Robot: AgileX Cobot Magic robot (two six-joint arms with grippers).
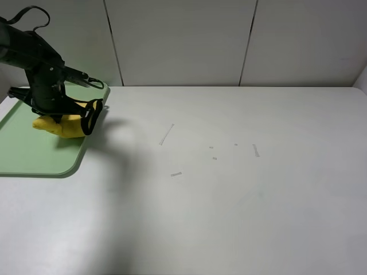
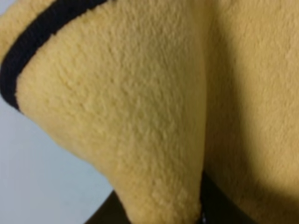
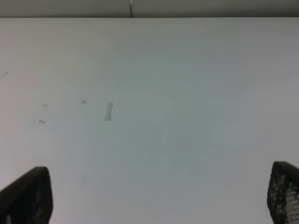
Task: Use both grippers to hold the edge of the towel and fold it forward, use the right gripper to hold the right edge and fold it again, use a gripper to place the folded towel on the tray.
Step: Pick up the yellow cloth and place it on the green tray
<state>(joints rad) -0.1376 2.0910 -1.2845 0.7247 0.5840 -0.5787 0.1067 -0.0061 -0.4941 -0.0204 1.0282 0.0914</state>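
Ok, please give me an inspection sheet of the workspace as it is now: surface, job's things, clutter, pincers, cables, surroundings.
Surface: white table, bare apart from marks.
Job's things: yellow towel bunched, over the green tray.
Clutter: small tape scraps mid-table.
Pincers: left pincer shut on the towel above the tray; right pincer open over bare table, holding nothing.
Cables: black cable looped above the left arm.
Surroundings: white wall panels behind.
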